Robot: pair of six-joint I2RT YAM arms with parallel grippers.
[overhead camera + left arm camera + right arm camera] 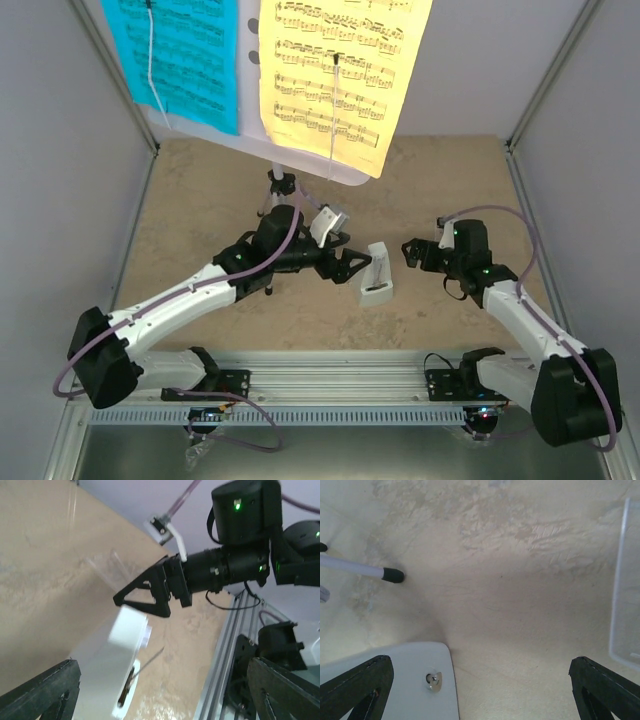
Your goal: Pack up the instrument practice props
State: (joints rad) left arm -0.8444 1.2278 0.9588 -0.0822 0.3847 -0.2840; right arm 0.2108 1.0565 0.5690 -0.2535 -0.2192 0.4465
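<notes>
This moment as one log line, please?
left gripper open, by metronome | right gripper open, empty | yellow sheet, cyan sheet on stand

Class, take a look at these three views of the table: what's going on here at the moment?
Both arms reach toward the small metronome sitting in the middle of the table. The left gripper is just to its left and the right gripper is on its other side. Both are open, and neither is closed on it. At the back, the music stand is up on its tripod, with the cyan sheet and the yellow sheet on it, untouched.
</notes>
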